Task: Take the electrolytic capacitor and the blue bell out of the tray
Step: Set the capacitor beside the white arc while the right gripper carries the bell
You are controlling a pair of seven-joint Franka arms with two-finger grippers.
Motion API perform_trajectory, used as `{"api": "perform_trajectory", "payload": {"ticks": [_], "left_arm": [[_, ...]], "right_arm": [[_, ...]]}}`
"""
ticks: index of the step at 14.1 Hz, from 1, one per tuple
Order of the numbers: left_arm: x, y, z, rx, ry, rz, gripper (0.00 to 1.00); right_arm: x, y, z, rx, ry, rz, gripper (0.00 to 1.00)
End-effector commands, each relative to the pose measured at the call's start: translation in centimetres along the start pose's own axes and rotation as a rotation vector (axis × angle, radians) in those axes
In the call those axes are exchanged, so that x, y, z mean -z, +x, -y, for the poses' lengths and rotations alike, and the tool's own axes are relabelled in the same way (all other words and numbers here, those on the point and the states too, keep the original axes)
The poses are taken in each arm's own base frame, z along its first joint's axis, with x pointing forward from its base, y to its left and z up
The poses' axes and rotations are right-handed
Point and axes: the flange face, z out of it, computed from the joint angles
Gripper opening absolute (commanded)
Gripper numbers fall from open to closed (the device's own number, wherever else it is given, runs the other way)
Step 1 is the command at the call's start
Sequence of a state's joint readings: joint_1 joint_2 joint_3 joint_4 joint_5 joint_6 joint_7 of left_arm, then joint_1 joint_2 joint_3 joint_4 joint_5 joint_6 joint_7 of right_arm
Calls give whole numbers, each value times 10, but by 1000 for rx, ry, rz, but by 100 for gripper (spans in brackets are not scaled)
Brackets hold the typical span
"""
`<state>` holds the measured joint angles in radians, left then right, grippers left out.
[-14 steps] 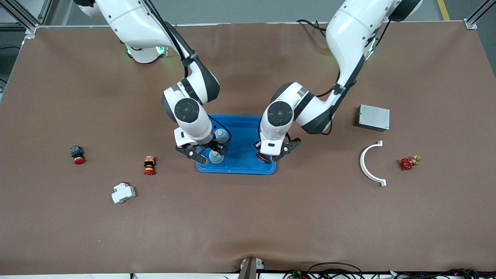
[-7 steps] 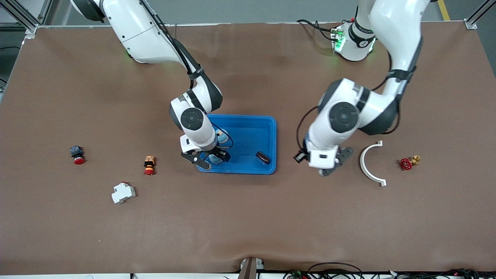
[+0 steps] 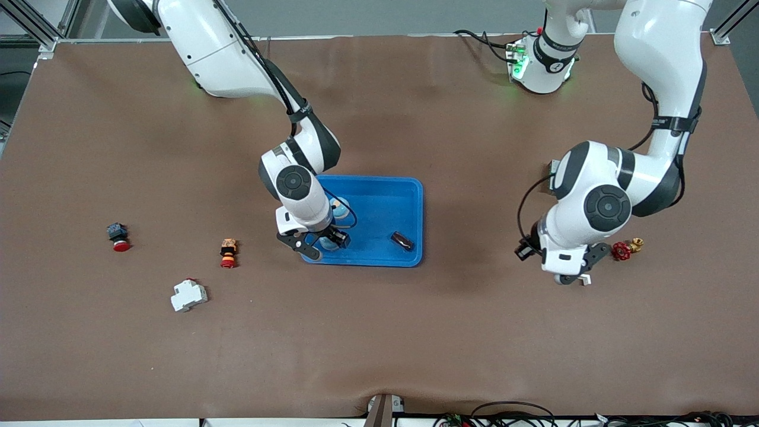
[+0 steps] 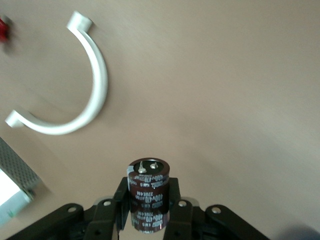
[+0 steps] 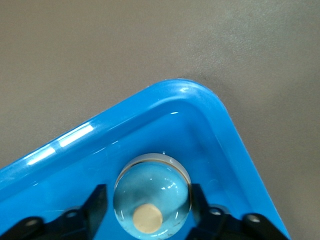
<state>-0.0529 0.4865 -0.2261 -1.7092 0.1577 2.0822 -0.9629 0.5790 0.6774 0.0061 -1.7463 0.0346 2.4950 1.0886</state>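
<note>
The right gripper (image 3: pixel 317 243) is down in the blue tray (image 3: pixel 385 258), at the tray's corner toward the right arm's end and nearest the front camera. Its fingers (image 5: pixel 97 200) sit on either side of a pale blue bell (image 5: pixel 151 197), close against the dome, though actual contact can't be confirmed. A second bell (image 3: pixel 339 208) lies in the tray just beside it, farther from the camera. A dark capacitor (image 3: pixel 402 241) rests in the tray's other camera-side corner.

The left gripper (image 4: pixel 148 210) is pinched shut on another capacitor (image 4: pixel 148 192), held upright over bare worktop toward the left arm's end. A white curved bracket (image 4: pixel 75 107) lies on the mat nearby, and a red valve (image 3: pixel 622 249) sits beside the gripper.
</note>
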Motion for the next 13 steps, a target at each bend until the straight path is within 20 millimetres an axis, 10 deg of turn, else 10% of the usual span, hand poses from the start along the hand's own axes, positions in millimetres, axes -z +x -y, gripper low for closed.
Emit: {"api": "perform_trajectory", "payload": {"ticks": [1, 5, 9, 13], "left_arm": [[-37, 19, 21, -52, 21, -71, 0], [-70, 20, 9, -86, -9, -73, 0], [-109, 16, 13, -210, 27, -17, 0], [-123, 11, 11, -209, 35, 5, 11]], "right_arm": [[-1, -2, 4, -12, -5, -9, 0], [13, -7, 8, 7, -62, 22, 0], [78, 9, 21, 35, -163, 78, 0], [127, 48, -10, 181, -168, 101, 0]]}}
